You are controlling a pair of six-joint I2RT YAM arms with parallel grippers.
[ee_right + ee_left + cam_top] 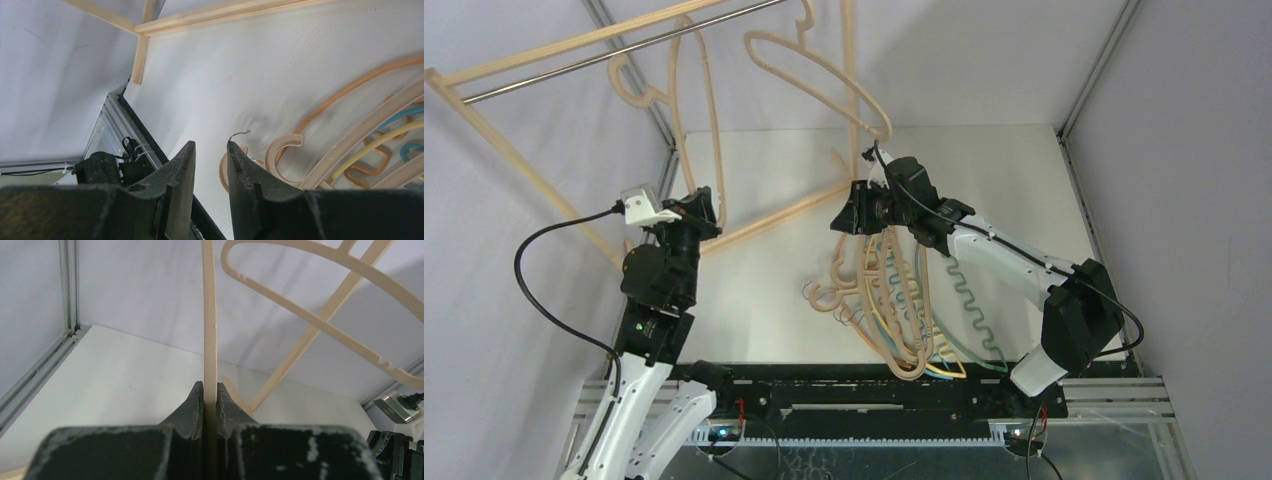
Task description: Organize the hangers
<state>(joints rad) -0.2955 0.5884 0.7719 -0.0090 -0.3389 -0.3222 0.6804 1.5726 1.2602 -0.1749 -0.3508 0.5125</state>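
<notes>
A pile of hangers (894,320) lies on the white table near the middle front: light-wood ones with thin orange, teal, yellow and green ones. My right gripper (844,218) hovers over the pile's far end, open and empty. In the right wrist view the gripper (211,144) sits above a small metal hook (240,134) and light-wood hanger ends (282,152). Two light-wood hangers hang from the rack's rail. My left gripper (709,208) is shut on the lower end of the left one (714,110), seen between its pads in the left wrist view (210,315). The other hanger (824,75) hangs free.
The big light-wood rack frame (534,55) with its metal rail (624,45) stands at the back left. Its base bar (774,215) lies diagonally on the table between the arms. Grey walls with metal corner posts (1089,70) close in the table.
</notes>
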